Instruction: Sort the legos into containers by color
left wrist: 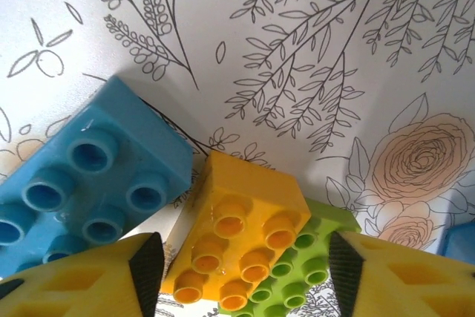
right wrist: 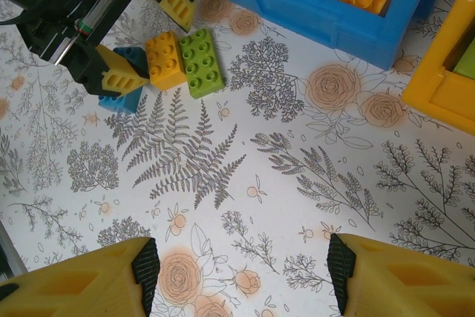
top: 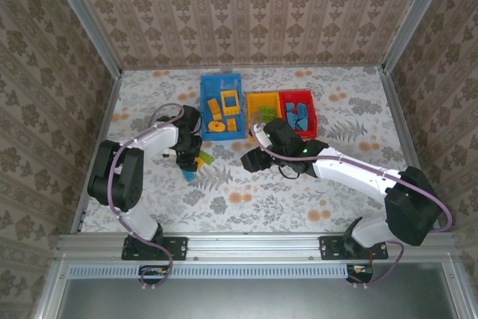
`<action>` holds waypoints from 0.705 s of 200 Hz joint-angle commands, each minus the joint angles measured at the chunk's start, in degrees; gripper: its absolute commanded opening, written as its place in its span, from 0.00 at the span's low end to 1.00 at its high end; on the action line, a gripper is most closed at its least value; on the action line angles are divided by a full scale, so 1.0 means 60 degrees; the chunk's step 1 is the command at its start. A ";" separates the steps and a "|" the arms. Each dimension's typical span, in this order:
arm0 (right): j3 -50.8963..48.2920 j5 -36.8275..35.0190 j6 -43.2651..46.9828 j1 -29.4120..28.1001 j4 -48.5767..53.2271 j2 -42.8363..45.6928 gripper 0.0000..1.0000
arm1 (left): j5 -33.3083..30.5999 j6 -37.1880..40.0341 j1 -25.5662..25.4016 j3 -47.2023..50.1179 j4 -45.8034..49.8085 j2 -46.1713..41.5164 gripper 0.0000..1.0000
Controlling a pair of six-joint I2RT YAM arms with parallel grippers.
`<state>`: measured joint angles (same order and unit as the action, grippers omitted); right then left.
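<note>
An orange-yellow lego [left wrist: 237, 239] lies studs up on the floral cloth, with a light green lego [left wrist: 315, 265] against its right side and a blue lego [left wrist: 82, 176] at its left. My left gripper [left wrist: 245, 265] hangs low over them, open, its pads close beside the orange-yellow and green pair. From above, the left gripper [top: 190, 160] is below the blue container [top: 222, 80]. My right gripper [right wrist: 241, 265] is open over bare cloth, holding nothing, and looks at the same bricks [right wrist: 165, 59] from the right.
The blue container holds several orange-yellow bricks [top: 220, 113]. To its right stand the yellow container [top: 263, 97] with a green brick and the red container [top: 297, 95] with blue bricks. A metal frame edges the table. The right gripper [top: 252, 159] sits mid-table.
</note>
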<state>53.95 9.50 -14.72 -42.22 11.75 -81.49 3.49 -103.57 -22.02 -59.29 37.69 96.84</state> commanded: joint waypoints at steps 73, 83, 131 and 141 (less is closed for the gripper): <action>0.0313 0.0029 0.0033 -0.0017 -0.0047 -0.0172 0.65 | 0.0016 -0.0068 0.0085 0.0066 0.0642 0.0300 0.49; 0.0320 0.0032 0.0022 -0.0018 -0.0054 -0.0180 0.65 | -0.0025 -0.0068 0.0067 0.0012 0.0781 0.0249 0.48; 0.0295 0.0062 -0.0051 -0.0019 -0.0155 -0.0254 0.65 | -0.0043 -0.0069 -0.0012 0.0067 0.0759 0.0234 0.43; 0.0309 0.0107 -0.0048 -0.0023 -0.0179 -0.0251 0.65 | -0.0101 0.0024 -0.0010 0.0081 0.0721 0.0237 0.43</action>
<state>54.06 9.50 -14.79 -42.22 11.73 -82.15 3.84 -103.74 -22.09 -59.24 38.52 97.45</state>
